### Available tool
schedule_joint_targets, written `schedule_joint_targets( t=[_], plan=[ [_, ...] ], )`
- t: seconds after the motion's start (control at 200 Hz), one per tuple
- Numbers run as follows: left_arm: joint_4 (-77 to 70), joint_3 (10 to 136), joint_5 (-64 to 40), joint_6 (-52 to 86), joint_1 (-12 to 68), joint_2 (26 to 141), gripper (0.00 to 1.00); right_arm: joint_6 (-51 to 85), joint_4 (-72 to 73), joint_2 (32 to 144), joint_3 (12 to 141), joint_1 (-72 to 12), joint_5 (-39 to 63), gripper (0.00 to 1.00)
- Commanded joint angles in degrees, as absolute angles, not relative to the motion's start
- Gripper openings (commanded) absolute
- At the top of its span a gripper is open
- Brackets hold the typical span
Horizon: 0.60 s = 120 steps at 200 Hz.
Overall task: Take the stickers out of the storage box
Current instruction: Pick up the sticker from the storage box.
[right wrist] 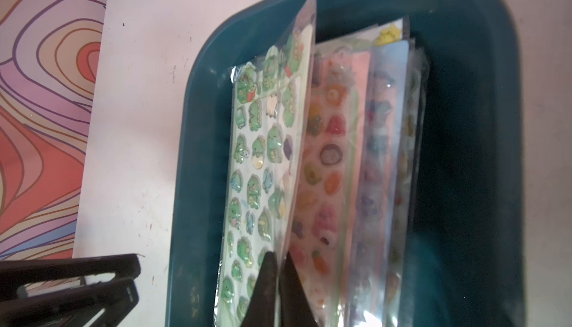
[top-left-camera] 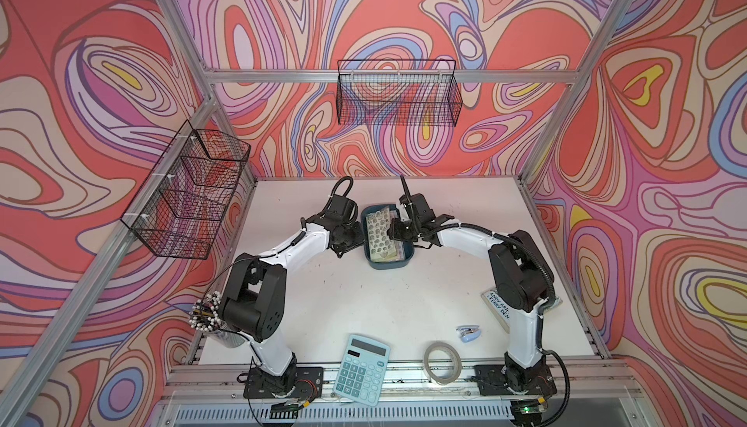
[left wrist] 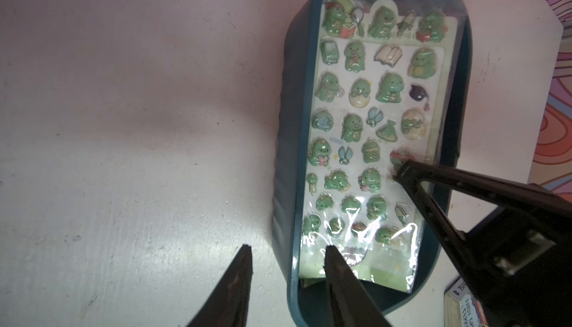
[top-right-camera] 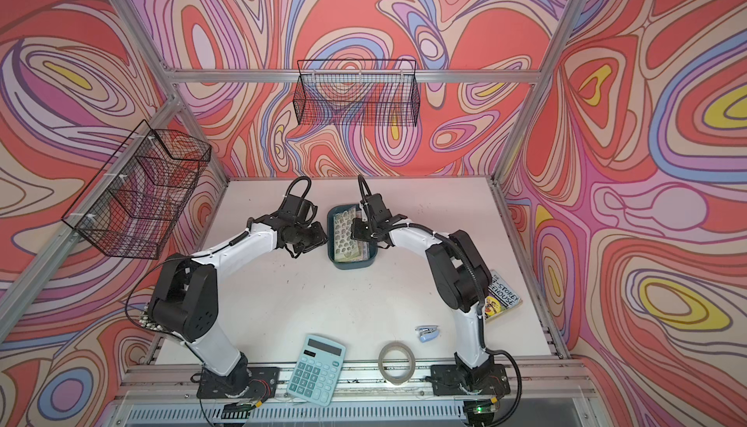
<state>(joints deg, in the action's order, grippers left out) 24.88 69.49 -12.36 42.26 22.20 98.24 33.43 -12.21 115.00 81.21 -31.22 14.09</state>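
Note:
The storage box [top-left-camera: 380, 265] [top-right-camera: 351, 266] is a dark teal tray at the back middle of the white table. In it lie the stickers, with a green dinosaur sheet [top-left-camera: 376, 229] [left wrist: 365, 130] [right wrist: 263, 167] on top. My right gripper [top-left-camera: 391, 235] [right wrist: 278, 255] [left wrist: 399, 170] is shut on one long edge of that sheet, which tilts up off the pile. Pink and purple sheets [right wrist: 328, 161] show beneath it. My left gripper [top-left-camera: 357, 235] [left wrist: 289, 249] is open, its jaws astride the box's wall [left wrist: 294, 186], one finger outside and one over the sheets.
A blue calculator [top-left-camera: 361, 368], a tape roll [top-left-camera: 442, 362] and a small blue stapler [top-left-camera: 469, 332] lie near the front edge. A paperback book [top-right-camera: 501, 295] lies at the right behind my right arm. A cup of pens [top-left-camera: 206, 315] stands at the left. Wire baskets [top-left-camera: 398, 93] [top-left-camera: 186, 190] hang on the walls.

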Motion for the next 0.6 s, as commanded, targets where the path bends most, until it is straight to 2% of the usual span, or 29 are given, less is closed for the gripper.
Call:
schedule_joint_targets(
  t=[0.0,0.596],
  plan=[
    [25.35,69.67,-11.58,42.98,22.54,97.53,0.43,32.62,-12.86,112.94,81.07,-31.57,12.40,0.00],
    [24.96,69.87,-11.91,41.69,22.57,97.12,0.45,29.05,-18.54,106.51,82.66,-31.55,6.96,0.00]
  ],
)
